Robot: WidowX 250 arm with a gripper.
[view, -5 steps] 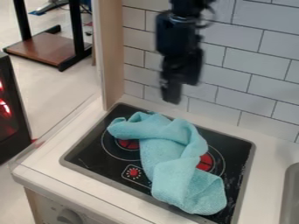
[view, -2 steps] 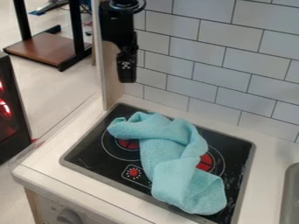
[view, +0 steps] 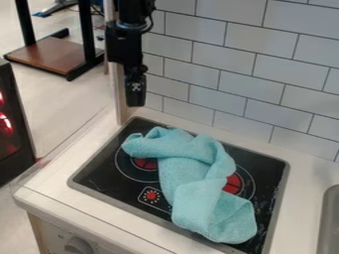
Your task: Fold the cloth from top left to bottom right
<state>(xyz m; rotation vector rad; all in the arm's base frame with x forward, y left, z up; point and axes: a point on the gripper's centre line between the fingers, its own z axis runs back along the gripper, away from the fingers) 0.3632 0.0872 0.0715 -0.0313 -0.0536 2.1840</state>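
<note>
The black gripper hangs at the upper left, above the back left corner of the stove and apart from the cloth. How its fingers stand is hidden from this side. A light blue cloth lies bunched across the black stovetop, its narrow upper end over the left burner and its wider lower end near the front right edge. Part of the right burner is covered by it.
The stovetop is set in a pale counter, with a white tiled wall behind. A wooden post stands at the back left, close to the gripper. A sink edge shows at the right.
From above the back of the stove, the gripper has moved left, then slightly lower and a little further left. The cloth lies as before.
</note>
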